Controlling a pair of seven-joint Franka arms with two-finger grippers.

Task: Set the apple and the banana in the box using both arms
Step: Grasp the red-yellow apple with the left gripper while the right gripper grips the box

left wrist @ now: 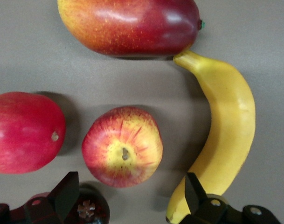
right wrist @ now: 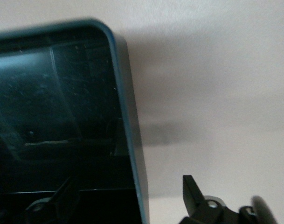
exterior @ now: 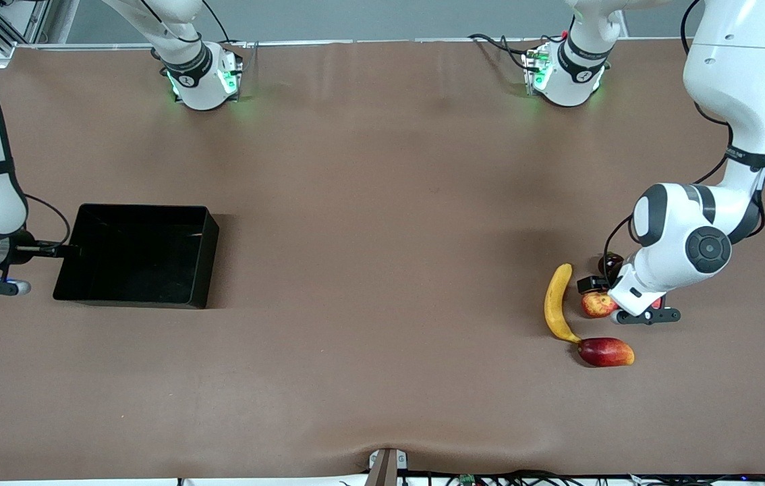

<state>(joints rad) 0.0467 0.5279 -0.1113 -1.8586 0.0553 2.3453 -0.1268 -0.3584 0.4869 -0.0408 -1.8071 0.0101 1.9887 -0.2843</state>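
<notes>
you have apple point(left wrist: 122, 146) and banana point(exterior: 556, 304) on table, box point(exterior: 202, 233) empty. left gripper point(left wrist: 132, 198) spread over apple; right gripper point(right wrist: 128, 198) parted astride box wall.

One banana point(exterior: 555, 304), one apple point(exterior: 597, 304), one elongated red-and-yellow fruit point(exterior: 606, 352), one plain red round fruit point(left wrist: 24, 132) and one small dark fruit point(left wrist: 88, 210). One black box point(exterior: 136, 255). Two arms, two grippers point(left wrist: 130, 193) point(right wrist: 128, 196)
</notes>
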